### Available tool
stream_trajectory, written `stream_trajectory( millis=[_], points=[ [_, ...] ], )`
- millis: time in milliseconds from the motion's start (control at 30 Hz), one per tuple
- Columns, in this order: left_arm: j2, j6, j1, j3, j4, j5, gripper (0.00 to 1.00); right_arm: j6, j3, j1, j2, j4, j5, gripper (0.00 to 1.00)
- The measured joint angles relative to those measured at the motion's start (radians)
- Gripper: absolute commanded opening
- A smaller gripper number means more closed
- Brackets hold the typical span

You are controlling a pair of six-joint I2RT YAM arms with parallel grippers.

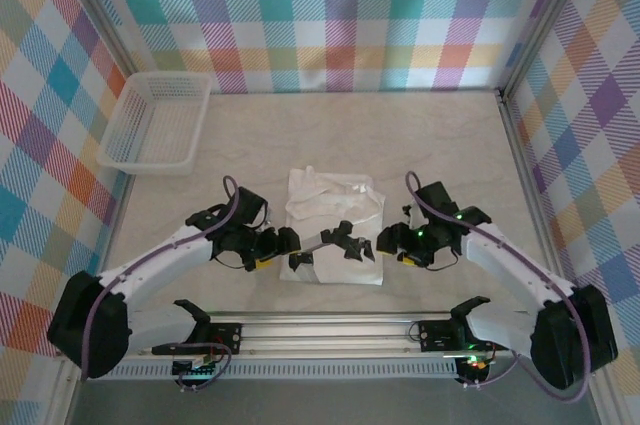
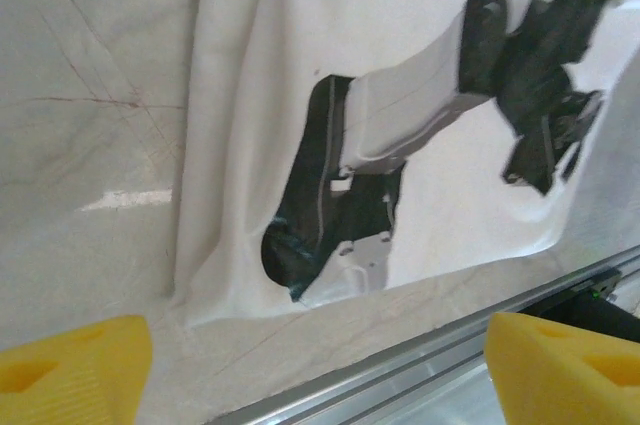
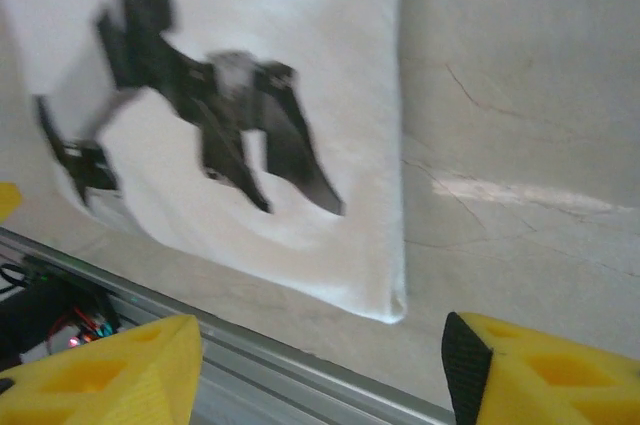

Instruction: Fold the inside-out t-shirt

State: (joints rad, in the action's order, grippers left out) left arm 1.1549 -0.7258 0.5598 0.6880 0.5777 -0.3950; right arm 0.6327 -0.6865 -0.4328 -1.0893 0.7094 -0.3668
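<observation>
T-shirt (image 1: 335,207): thin, limp, light, flat on counter (image 1: 450,145). Left claw (image 2: 318,335) and right claw (image 3: 320,345) gape wide, empty. Advise pinching near corners

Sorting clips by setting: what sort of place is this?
Likely a robot data-collection booth, not a home: a pale table boxed in by colourful plaid panels, a left arm and right arm mounted on an aluminium rail, a white t-shirt laid out.

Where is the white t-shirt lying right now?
In the top view, the white thin-fabric t-shirt lies near the table's middle, toward the near edge, right of the white plastic lattice basket.
</observation>
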Motion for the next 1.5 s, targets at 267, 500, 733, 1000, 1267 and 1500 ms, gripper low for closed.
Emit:
stream_trajectory(
  millis=[267,500,733,1000,1267,1500],
  points=[
    [0.235,0.053,-0.041,0.212,-0.002,0.084,0.82,0.061,-0.172,0.000,-0.272,-0.130,0.069,0.58],
    [0.435,0.127,-0.092,0.317,-0.093,0.117,0.74,0.066,-0.251,0.001,-0.495,-0.196,0.098,0.35],
    [0.546,0.146,-0.095,0.363,-0.142,0.129,0.50,0.077,-0.319,0.001,-0.547,-0.241,0.102,0.18],
    [0.568,0.143,-0.099,0.402,-0.141,0.137,0.06,0.106,-0.332,0.008,-0.555,-0.242,0.087,0.00],
    [0.604,0.117,-0.164,0.515,-0.162,0.096,0.11,0.190,-0.425,0.119,-0.594,-0.257,0.039,0.21],
    [0.875,0.052,-0.251,0.764,-0.245,0.016,0.36,0.162,-0.734,0.198,-0.883,-0.253,0.006,0.30]
  ],
)
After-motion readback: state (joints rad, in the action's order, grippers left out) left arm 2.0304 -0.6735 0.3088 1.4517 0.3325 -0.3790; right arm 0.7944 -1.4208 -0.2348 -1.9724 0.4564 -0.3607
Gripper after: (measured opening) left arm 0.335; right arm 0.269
